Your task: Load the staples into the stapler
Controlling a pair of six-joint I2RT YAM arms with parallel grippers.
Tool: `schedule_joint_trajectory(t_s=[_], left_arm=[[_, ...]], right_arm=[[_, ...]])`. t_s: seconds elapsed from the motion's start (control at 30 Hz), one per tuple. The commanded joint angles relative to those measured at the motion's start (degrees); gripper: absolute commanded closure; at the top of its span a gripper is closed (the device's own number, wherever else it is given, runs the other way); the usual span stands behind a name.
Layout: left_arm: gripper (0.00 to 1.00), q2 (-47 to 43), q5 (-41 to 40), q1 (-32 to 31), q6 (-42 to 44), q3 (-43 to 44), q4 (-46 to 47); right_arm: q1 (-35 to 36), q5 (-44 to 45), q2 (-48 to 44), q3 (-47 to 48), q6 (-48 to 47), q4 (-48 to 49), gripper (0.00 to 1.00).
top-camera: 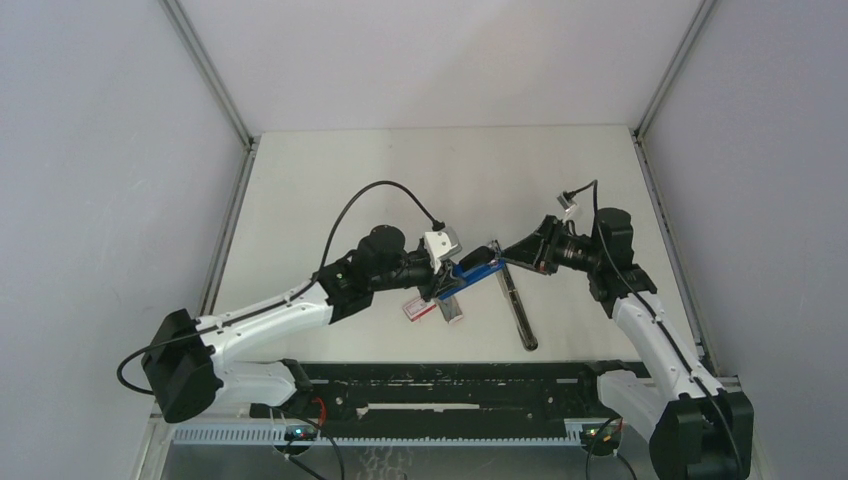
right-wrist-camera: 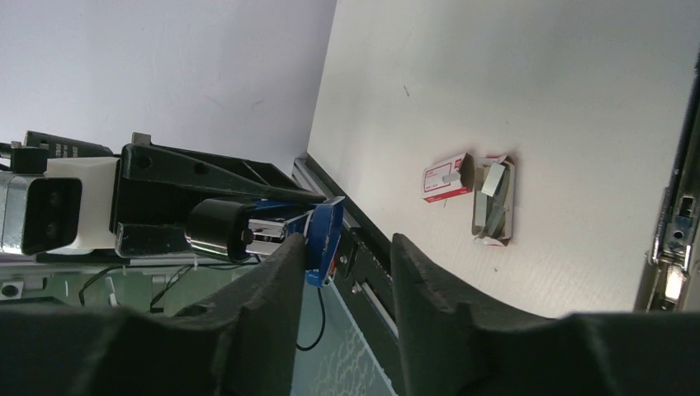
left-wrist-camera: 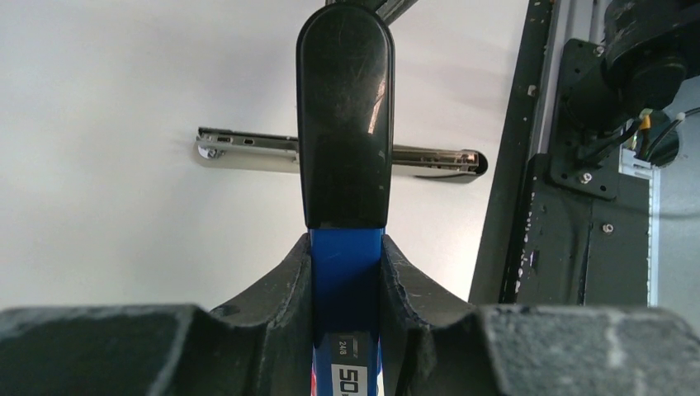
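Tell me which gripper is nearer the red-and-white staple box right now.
Left. The left gripper holds the blue stapler close by the staple box; the right gripper sits farther off, at the stapler's other end.

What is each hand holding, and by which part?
Left hand clamps the stapler by its blue body, below the black cap. Right hand stands open, gripping nothing visible.

The left tool [left-wrist-camera: 347,268] clamps its two dark fingers [left-wrist-camera: 285,289] on the sides of a stapler [left-wrist-camera: 345,124], whose blue body ends in a glossy black cap pointing away. Beyond it a silver metal channel [left-wrist-camera: 248,148] lies crosswise on the white desk [left-wrist-camera: 99,99], partly hidden by the cap. A black frame [left-wrist-camera: 528,181] runs along the desk's edge
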Motion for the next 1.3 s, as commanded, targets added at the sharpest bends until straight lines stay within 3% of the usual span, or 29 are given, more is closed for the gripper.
schedule_joint_trajectory(t_s=[0.0, 0.37, 0.5, 0.53, 0.63, 0.7, 0.83, 1.0, 1.27], left_arm=[[1.00, -3.4, 0.8, -0.9, 2.1, -0.1, 6.8], [1.00, -3.7, -1.5, -1.6, 2.9, -0.2, 5.9], [0.99, -3.6, -3.4, -1.6, 2.8, -0.1, 6.2], [0.94, -3.6, -4.2, -1.6, 2.6, -0.3, 6.5], [0.47, -4.4, -9.0, -1.6, 0.3, -1.2, 7.9], [0.23, -5.4, -13.1, -1.7, -2.3, -2.0, 9.4], [0.04, -7.0, -18.3, -1.7, -9.2, -1.9, 13.2], [0.03, -4.8, -21.5, -1.7, -22.1, 0.4, 16.4], [0.03, 4.6, -26.1, -1.7, -28.8, 8.6, 8.3]], right_arm=[[3.2, 2.4, 1.0, 2.0, -1.7, -0.7, 0.68], [6.6, 1.2, 2.3, 1.8, 0.5, 2.7, 0.73], [8.0, -0.3, 2.6, 0.8, 1.8, 5.7, 0.99], [8.1, -0.3, 2.6, 0.8, 1.8, 5.9, 1.00], [8.1, 2.0, 2.3, 0.5, 2.3, 6.8, 1.00], [8.4, 6.4, 1.5, 0.2, 2.8, 7.1, 1.00], [12.1, 20.5, -1.1, -0.2, 2.5, 7.2, 1.00], [18.3, 38.2, -3.8, -0.2, 0.3, 6.2, 1.00], [24.7, 48.8, -4.7, 0.6, -2.3, 4.6, 1.00]])
